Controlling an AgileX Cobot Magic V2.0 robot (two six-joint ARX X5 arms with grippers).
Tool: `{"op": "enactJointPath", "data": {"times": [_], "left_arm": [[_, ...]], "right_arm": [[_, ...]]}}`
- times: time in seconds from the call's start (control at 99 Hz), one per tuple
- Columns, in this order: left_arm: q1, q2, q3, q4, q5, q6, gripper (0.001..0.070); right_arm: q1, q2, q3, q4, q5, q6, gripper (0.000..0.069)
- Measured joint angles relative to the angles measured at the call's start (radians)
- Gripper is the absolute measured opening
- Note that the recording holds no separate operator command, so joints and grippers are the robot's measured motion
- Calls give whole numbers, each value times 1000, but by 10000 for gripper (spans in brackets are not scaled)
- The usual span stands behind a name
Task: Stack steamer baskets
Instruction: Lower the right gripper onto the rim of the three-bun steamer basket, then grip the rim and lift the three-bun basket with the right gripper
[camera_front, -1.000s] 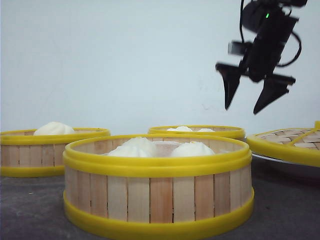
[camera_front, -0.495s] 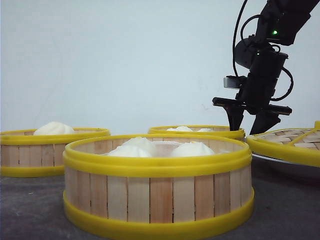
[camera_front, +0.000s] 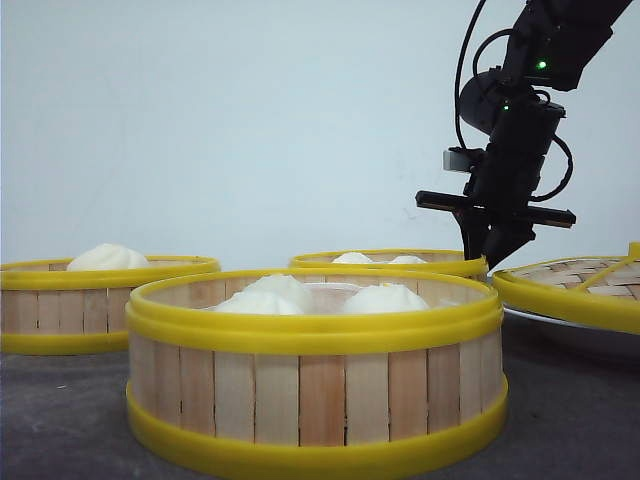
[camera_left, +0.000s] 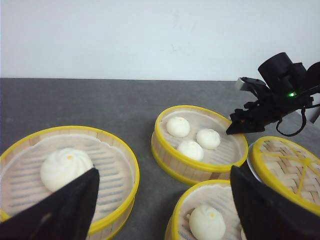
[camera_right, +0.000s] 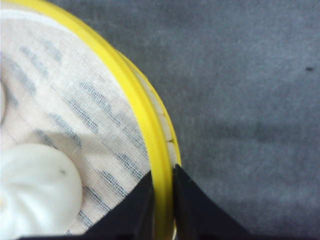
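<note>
The steamer baskets (camera_front: 316, 370) had walls of pale, matt wooden slats between thick, smooth yellow plastic rims with a slight sheen. Thin white cloth liners (camera_right: 75, 125) showed the slats beneath. The buns (camera_left: 66, 167) looked smooth and matt. The lid (camera_left: 287, 167) was woven bamboo. The tabletop (camera_right: 250, 100) was dark grey, matt and faintly grainy. The right gripper (camera_right: 162, 200) fingers looked matt black.

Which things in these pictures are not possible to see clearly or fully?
- Front view: right claw tips, hidden behind far basket rim.
- Front view: lid, cut by picture edge.
- Left wrist view: near basket, cut by picture edge.
- Right wrist view: bun, partly out of frame.
</note>
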Motion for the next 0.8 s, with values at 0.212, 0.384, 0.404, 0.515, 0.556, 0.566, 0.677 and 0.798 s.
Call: {"op": "enactJointPath", "data": {"times": [0.212,0.384,0.404,0.515,0.556,0.566,0.677,0.798], "left_arm": [[0,0,0,-16,0,1,509],[0,0,0,-26,0,15,509],[0,0,0,-26,0,16,509],[0,-6,0,-26,0,20,509],[0,-8,0,-27,0,21,509],[0,-8,0,-27,0,21,509],[0,-15,0,-26,0,23,509],[0,-21,0,-26,0,23,509]], "right_arm": [[0,4,112,-37,-11,39,33],[0,-4,266,-171,-45,34,33],[0,-7,281,-190,-53,30,33],[3,-49,354,-286,-89,-9,33],[8,-82,363,-306,-91,-26,33],[9,-90,365,-310,-91,-29,33],[29,-205,373,-340,-92,-70,33],[58,-340,381,-396,-96,-116,33]]}}
